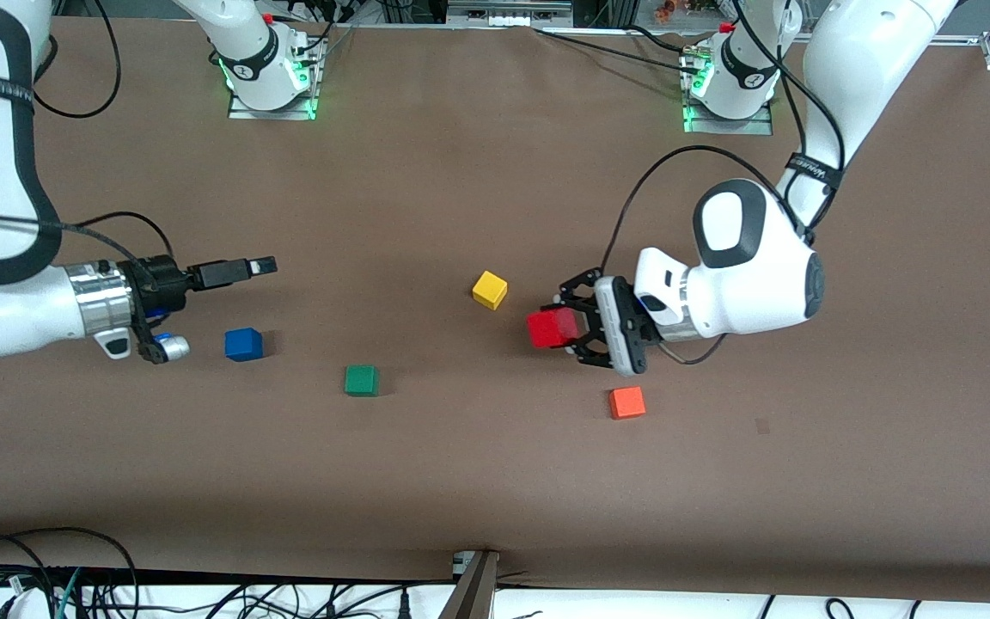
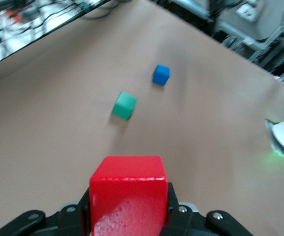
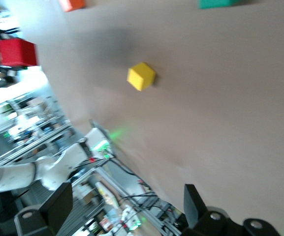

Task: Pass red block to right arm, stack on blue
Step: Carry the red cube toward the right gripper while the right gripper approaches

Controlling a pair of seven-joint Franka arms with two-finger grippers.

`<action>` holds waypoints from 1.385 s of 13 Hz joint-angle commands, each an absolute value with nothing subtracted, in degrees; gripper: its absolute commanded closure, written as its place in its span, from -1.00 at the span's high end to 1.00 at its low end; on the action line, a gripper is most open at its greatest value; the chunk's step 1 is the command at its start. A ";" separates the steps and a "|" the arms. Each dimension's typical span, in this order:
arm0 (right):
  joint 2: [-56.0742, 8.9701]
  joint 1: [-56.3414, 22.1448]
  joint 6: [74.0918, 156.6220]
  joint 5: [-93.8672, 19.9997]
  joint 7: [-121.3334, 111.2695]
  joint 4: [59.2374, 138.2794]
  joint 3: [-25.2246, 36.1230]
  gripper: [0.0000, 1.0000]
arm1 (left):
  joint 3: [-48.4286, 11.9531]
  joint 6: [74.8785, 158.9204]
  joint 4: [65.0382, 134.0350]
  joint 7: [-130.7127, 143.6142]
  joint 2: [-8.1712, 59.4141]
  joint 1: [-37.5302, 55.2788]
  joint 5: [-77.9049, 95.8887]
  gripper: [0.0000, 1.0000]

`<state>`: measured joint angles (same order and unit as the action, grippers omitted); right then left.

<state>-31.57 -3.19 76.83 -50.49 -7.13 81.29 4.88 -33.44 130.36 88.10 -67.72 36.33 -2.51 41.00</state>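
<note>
My left gripper (image 1: 565, 328) is shut on the red block (image 1: 552, 327) and holds it sideways in the air, over the table between the yellow and orange cubes. In the left wrist view the red block (image 2: 128, 196) fills the space between the jaws. The blue cube (image 1: 243, 344) sits on the table toward the right arm's end; it also shows in the left wrist view (image 2: 161, 74). My right gripper (image 1: 261, 266) is turned sideways, open and empty, in the air over the table close to the blue cube. The right wrist view shows the red block (image 3: 16, 52) far off.
A green cube (image 1: 361, 380) lies nearer the front camera than the blue cube, toward the middle. A yellow cube (image 1: 490, 290) lies mid-table. An orange cube (image 1: 626, 402) lies below the left gripper's wrist, nearer the front camera. Brown table surface (image 1: 461, 481) all around.
</note>
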 commanded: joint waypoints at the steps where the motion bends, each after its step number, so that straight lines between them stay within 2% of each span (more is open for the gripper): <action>1: -34.97 -2.64 75.85 -59.81 -11.85 81.55 4.92 1.00 | -36.73 129.90 84.29 -78.45 41.91 -2.29 48.13 -0.90; 5: -39.54 -3.16 76.03 -70.47 -17.28 82.70 4.92 1.00 | -36.83 130.08 83.85 -92.43 44.03 1.66 59.74 -0.87; 8: -41.92 -4.47 76.81 -79.50 -24.68 86.73 4.83 1.00 | -36.83 130.17 82.97 -99.65 44.91 3.85 64.14 -0.80; 9: -42.01 -5.35 77.69 -81.80 -26.61 87.88 4.83 1.00 | -36.74 130.25 81.92 -100.71 45.78 5.43 65.81 -0.83; 10: -42.01 -9.02 81.35 -89.05 -28.54 90.41 4.83 1.00 | -36.56 132.17 79.30 -106.20 48.49 8.06 68.70 -0.90; 13: -41.84 -11.16 83.06 -92.72 -28.74 92.63 4.83 1.00 | -36.48 133.94 78.93 -106.70 48.69 8.44 69.52 -0.95; 15: -41.57 -11.86 83.14 -94.74 -29.18 93.95 4.83 1.00 | -36.56 139.29 78.14 -106.61 49.30 10.36 69.70 -0.97; 18: -41.49 -12.21 83.23 -95.01 -29.18 94.04 4.83 1.00 | -36.56 139.48 77.08 -106.70 49.83 11.16 71.63 -0.97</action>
<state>-43.27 -11.86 82.83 -93.07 -27.82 91.59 4.64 -36.39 138.82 79.72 -105.00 48.39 9.93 69.39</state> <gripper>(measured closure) 0.000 0.441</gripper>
